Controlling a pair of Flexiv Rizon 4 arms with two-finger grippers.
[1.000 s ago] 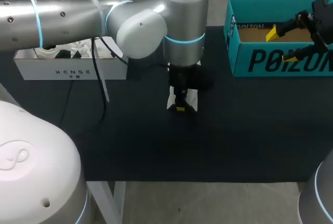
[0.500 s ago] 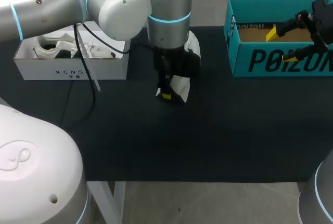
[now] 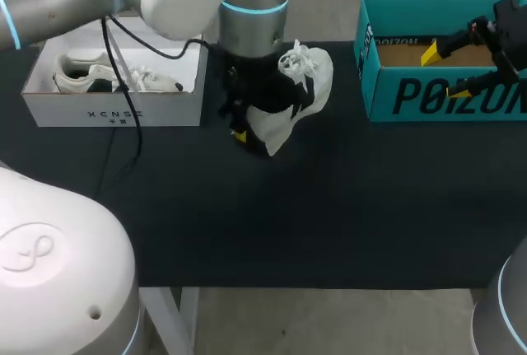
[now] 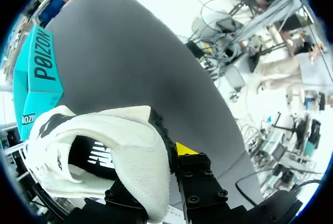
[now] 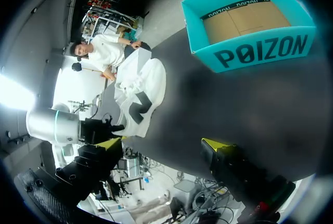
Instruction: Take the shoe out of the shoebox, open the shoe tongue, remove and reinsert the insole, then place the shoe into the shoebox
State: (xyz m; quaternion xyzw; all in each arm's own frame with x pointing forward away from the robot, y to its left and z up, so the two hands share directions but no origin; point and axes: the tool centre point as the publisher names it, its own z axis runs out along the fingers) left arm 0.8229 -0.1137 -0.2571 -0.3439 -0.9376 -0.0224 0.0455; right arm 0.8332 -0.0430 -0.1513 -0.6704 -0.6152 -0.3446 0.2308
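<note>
We count two boxes on the black desk (image 3: 329, 223), two arms, and one shoe out in the open.

1. Shoe. The white shoe (image 3: 295, 91) is outside both boxes, over the middle of the desk toward its far side, between the two boxes. It stands steeply tilted, with its heel low and to the near left and its laced toe end high and to the far right. The left wrist view shows the shoe (image 4: 104, 151) with a dark insole (image 4: 93, 156) inside it. We cannot tell whether the heel touches the desk.

2. Left arm (image 3: 247, 1). It comes down directly over the shoe's heel. The left jaws are closed on the heel wall, with one finger on each side of it. One yellow fingertip (image 4: 184, 148) shows just beside the black heel padding.

3. Right arm. The right jaws hang over the teal shoebox (image 3: 436, 91) at the far right of the desk. They are spread wide and have hold of nothing. Two yellow fingertips (image 5: 112, 143) show, well apart.

4. Boxes. The teal shoebox (image 5: 250, 21) is open and shows a bare cardboard floor. The white box (image 3: 111, 112) sits at the far left, also open, with white footwear (image 3: 90, 79) inside. We cannot count the pieces.
</note>
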